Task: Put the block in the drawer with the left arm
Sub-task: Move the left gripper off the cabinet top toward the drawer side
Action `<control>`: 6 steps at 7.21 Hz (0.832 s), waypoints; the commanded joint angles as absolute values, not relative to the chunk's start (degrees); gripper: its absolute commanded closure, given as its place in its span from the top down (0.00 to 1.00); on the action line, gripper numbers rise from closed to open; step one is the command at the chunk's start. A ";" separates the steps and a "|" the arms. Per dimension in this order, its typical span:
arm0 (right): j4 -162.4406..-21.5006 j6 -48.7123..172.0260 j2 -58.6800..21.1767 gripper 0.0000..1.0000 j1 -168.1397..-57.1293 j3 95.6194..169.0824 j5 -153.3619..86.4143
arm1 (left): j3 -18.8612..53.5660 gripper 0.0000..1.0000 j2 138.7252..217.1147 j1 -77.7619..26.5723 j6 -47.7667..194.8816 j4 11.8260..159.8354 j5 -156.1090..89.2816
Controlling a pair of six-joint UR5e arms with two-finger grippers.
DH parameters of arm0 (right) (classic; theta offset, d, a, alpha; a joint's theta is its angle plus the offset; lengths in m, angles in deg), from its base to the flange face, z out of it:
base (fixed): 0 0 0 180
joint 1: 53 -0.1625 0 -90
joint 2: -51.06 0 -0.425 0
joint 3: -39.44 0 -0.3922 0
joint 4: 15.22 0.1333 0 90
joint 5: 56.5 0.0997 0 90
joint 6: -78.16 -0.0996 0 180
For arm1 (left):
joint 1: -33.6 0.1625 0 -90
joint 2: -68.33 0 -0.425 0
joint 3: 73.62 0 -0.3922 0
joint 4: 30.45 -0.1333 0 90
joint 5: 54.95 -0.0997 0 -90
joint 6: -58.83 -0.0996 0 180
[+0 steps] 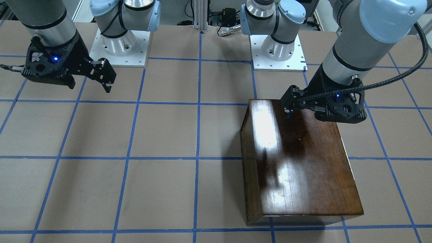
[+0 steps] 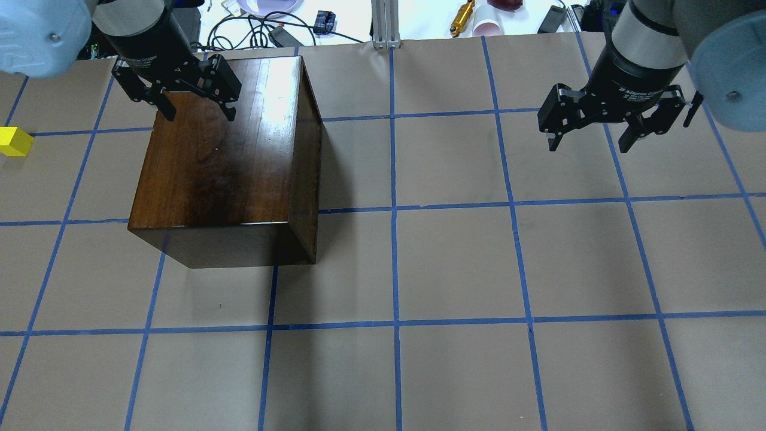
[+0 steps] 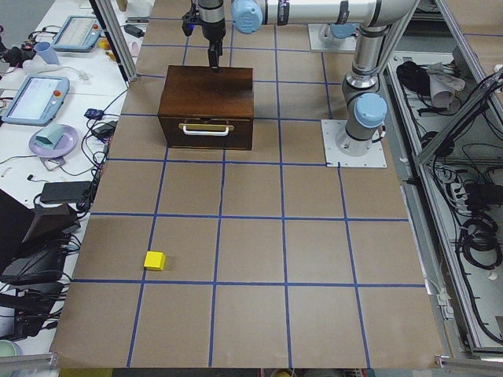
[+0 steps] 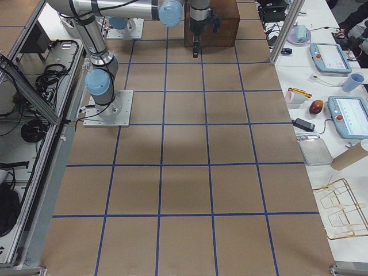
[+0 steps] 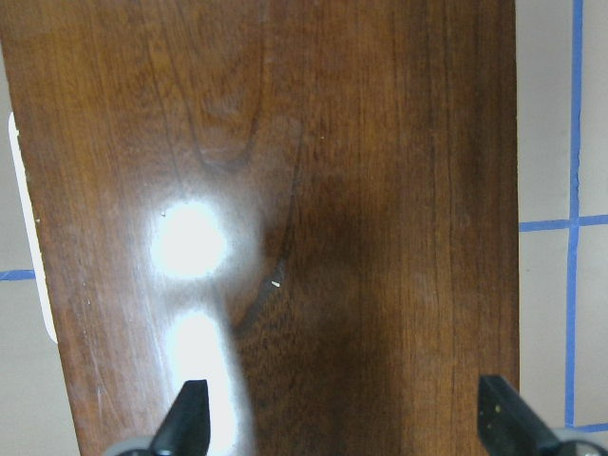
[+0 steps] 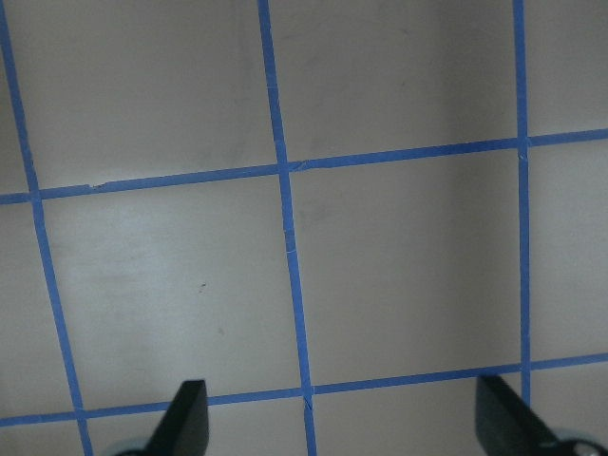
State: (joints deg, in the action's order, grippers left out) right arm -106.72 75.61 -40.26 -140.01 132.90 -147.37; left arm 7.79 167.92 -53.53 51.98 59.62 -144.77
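Noted left gripper (image 2: 198,111) spread wide and empty, above top of box (image 2: 221,161). Found drawer (image 3: 206,141) shut (pull (image 3: 205,127) facing the table's left end). Located block (image 3: 155,260) on table (image 3: 259,243), well apart from box. Judged as opening stage: first to the pull, then fetch block.

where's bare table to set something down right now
Bare table stretches from the wooden box across to and under the right gripper. Crowded only at the box, with the left gripper over it; the block lies beyond, toward the table's left end.
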 commanded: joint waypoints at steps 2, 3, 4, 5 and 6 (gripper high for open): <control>-106.72 75.61 -40.26 1.00 -139.93 132.87 -147.37 | 7.51 1.00 167.99 -51.75 51.80 59.73 -144.07; -106.72 75.61 -40.26 1.00 -140.01 132.87 -147.37 | 6.98 1.00 167.99 -49.48 51.36 59.73 -143.81; -106.72 75.61 -40.26 1.00 -140.01 132.96 -147.37 | 6.02 1.00 168.25 -45.98 47.35 60.16 -142.06; -106.72 75.61 -40.26 1.00 -140.01 132.87 -147.37 | 4.97 1.00 168.61 -41.42 42.70 61.38 -141.09; -106.72 75.61 -40.26 1.00 -140.01 132.87 -147.37 | 3.91 1.00 169.48 -36.85 36.74 61.83 -139.69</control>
State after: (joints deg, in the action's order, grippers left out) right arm -106.72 75.61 -40.26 -140.01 132.89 -147.37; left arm 5.18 168.68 -42.27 43.19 61.04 -141.28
